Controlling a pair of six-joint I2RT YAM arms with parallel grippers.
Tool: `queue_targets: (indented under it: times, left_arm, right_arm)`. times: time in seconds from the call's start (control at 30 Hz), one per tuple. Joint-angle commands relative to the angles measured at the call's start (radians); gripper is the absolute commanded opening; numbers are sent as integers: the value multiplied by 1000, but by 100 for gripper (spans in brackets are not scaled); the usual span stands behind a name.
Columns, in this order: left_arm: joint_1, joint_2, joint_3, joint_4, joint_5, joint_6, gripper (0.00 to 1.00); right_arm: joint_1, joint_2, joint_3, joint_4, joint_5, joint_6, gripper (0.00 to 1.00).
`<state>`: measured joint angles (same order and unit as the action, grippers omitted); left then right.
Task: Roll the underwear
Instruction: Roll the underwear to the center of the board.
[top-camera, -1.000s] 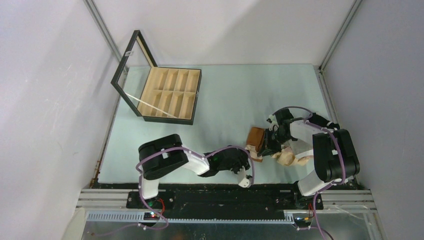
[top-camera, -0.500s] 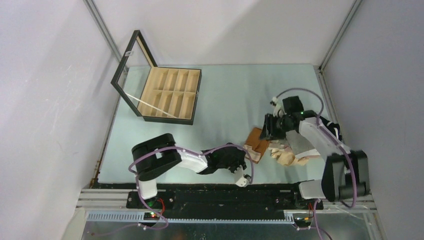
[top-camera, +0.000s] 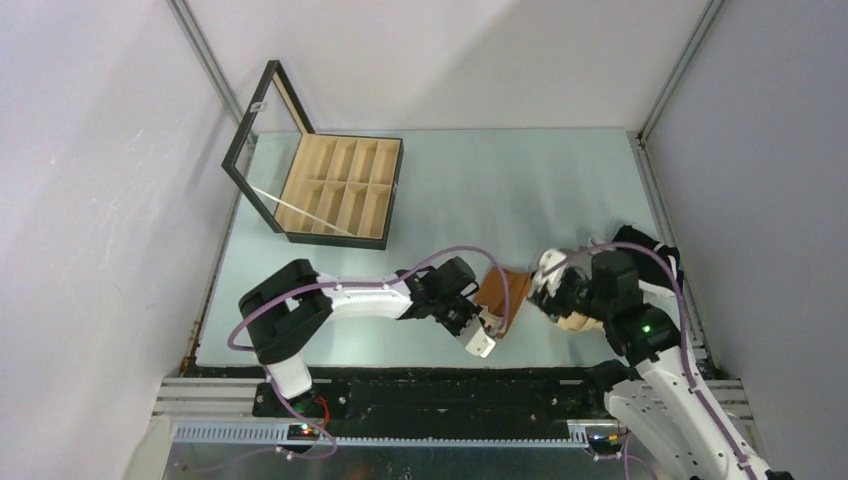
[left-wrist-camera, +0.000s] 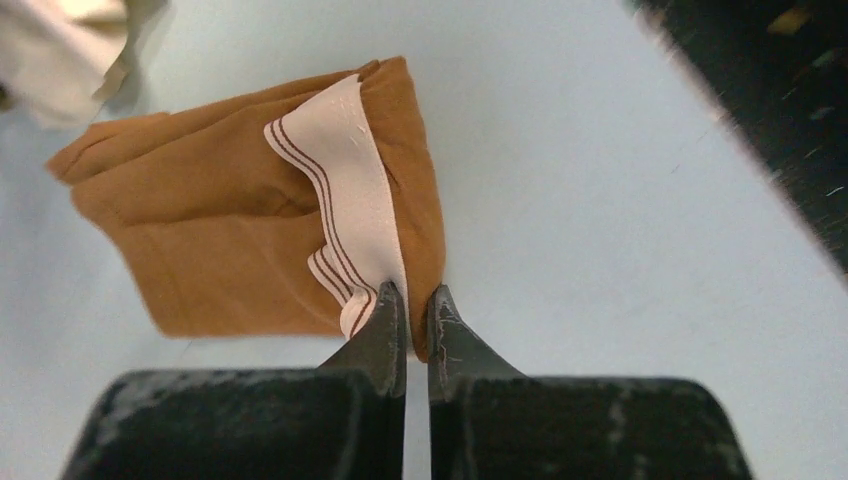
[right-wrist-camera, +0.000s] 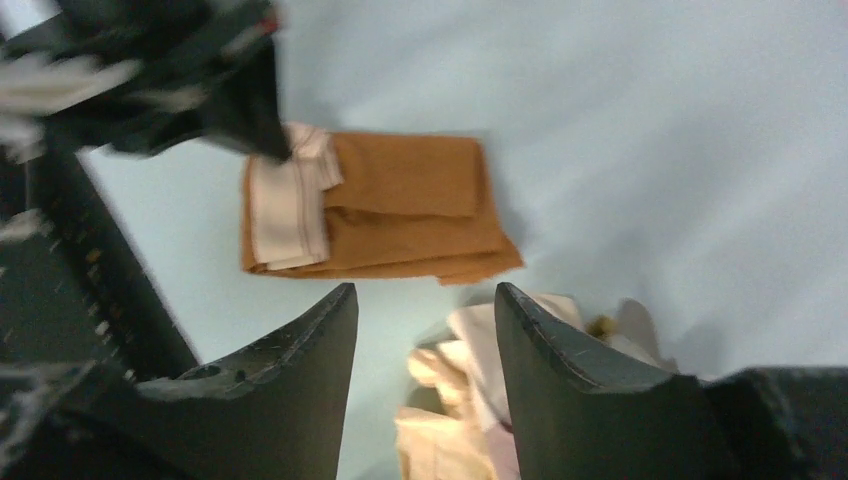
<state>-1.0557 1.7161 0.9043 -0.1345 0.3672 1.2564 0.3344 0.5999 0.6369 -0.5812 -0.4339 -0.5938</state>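
Your brown underwear (left-wrist-camera: 230, 215) lies folded flat on the table (top-camera: 450, 190), near the front edge between the two arms. One short end faces the left arm, which looks like the place to start the roll. Your left fingers (left-wrist-camera: 392, 318) are pinched shut on that near corner, right at the white striped waistband (left-wrist-camera: 340, 190), probably to lift or turn the edge over. Your right fingers (top-camera: 547, 287) stand well apart and hold nothing. They hover above the table between the brown piece and the pile (right-wrist-camera: 470, 400) of beige and pink garments just beside it, clear of the fold.
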Motion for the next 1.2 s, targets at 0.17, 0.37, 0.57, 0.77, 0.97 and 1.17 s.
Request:
queue_targets:
  times: [0.17, 0.37, 0.57, 0.77, 0.97, 1.17]
  left_arm:
    - [-5, 199, 278, -438, 441, -208, 0]
    - [33, 295, 382, -465, 546, -357, 0]
    - [47, 334, 409, -349, 580, -530, 0]
    - [56, 343, 413, -284, 607, -614, 0]
    - [81, 355, 420, -292, 627, -622, 0]
    - [117, 357, 429, -298, 636, -654, 0]
  right_arm:
    - [364, -161, -160, -105, 82, -326, 55]
    - [448, -171, -177, -141, 40, -382, 58]
    - [492, -85, -194, -147, 26, -424, 60]
    - [562, 56, -232, 12, 185, -370, 59]
    - [632, 168, -256, 133, 325, -330, 51]
    - [639, 267, -256, 202, 356, -344, 19]
